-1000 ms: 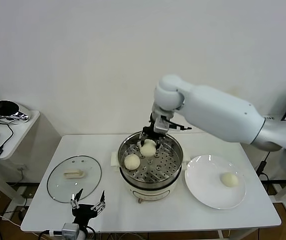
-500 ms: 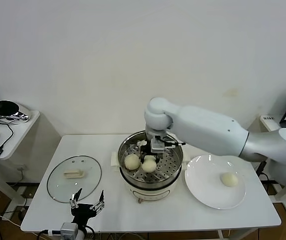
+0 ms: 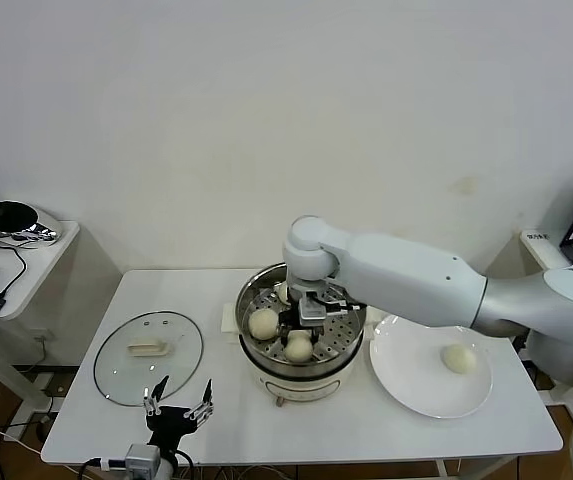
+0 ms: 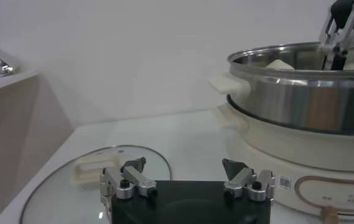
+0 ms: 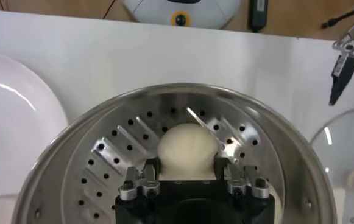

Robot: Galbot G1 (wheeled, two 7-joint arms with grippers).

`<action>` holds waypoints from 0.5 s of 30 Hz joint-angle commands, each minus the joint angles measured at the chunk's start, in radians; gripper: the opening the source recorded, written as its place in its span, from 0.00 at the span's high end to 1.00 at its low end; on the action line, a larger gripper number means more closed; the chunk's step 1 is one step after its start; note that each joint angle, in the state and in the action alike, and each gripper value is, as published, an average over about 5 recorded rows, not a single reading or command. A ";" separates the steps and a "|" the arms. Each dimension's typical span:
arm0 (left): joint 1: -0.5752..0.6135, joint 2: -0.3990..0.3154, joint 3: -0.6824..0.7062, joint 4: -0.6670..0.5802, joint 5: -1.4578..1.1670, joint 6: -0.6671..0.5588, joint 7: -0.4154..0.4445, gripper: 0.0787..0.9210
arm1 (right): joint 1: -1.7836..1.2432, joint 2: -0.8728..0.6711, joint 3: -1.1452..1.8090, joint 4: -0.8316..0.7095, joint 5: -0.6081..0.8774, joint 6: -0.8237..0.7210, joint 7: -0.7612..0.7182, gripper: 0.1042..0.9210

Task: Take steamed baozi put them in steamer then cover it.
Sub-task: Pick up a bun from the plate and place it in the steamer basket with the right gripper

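Presently a small round cream-white baozi is held between the right gripper fingers at six o'clock inside the shiny steel steamer; the left gripper is parked wide near the desk edge.

- we see the steamer as polished stainless steel, mirror-bright on its wall, its perforated tray duller; the base under it looks like glossy cream plastic.
- the baozi inside the steamer are smooth, matt dough.
- the cover, left of the steamer, is clear glossy glass with a metal rim and a cream plastic-looking handle.
- the plate, right of the steamer, is glossy white.
- the table under the steamer is smooth matt white.
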 commanded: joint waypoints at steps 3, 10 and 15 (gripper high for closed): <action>-0.002 0.001 0.001 0.005 -0.002 0.001 0.001 0.12 | 0.018 -0.001 0.005 0.013 -0.005 -0.048 0.011 0.39; -0.006 0.009 0.014 0.014 -0.001 0.002 0.002 0.12 | 0.104 -0.080 0.020 0.059 0.154 -0.194 0.010 0.17; -0.016 0.019 0.025 0.025 -0.002 0.003 0.004 0.12 | 0.177 -0.171 0.054 0.071 0.246 -0.278 0.006 0.12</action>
